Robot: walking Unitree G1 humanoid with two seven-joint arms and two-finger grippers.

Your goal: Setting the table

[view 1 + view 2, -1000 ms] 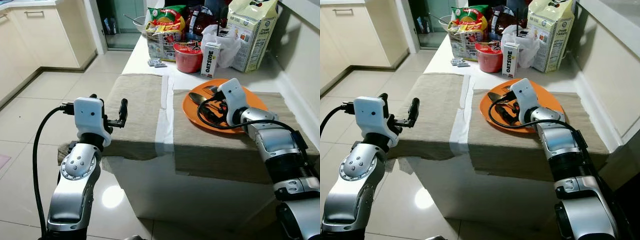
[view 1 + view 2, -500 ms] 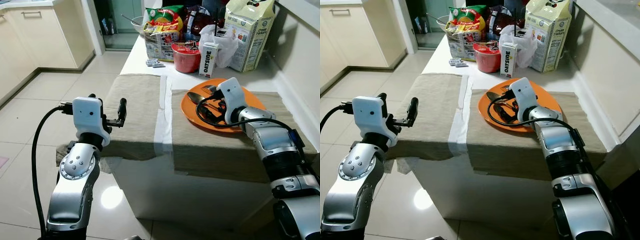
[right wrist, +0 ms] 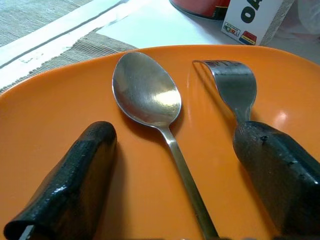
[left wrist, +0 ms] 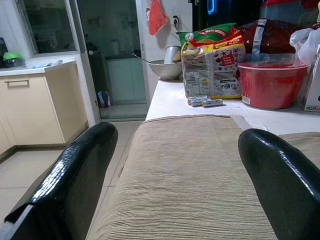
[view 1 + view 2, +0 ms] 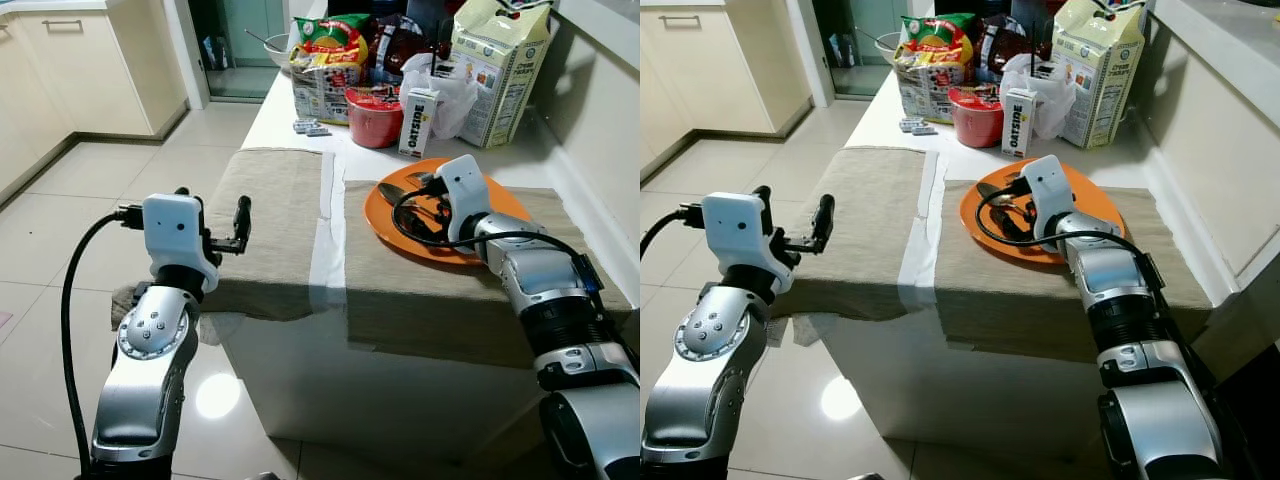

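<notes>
small white upright carton [image 5: 419,121]: reads "OATSIDE" running vertically | tall cream paper bag [image 5: 497,70]: printing too small to read | green and red snack packet [image 5: 331,33]: lettering not legible

Glossy pale floor tiles [image 5: 90,200], cream cabinets [image 5: 70,70], white counter [image 5: 285,110].
</notes>
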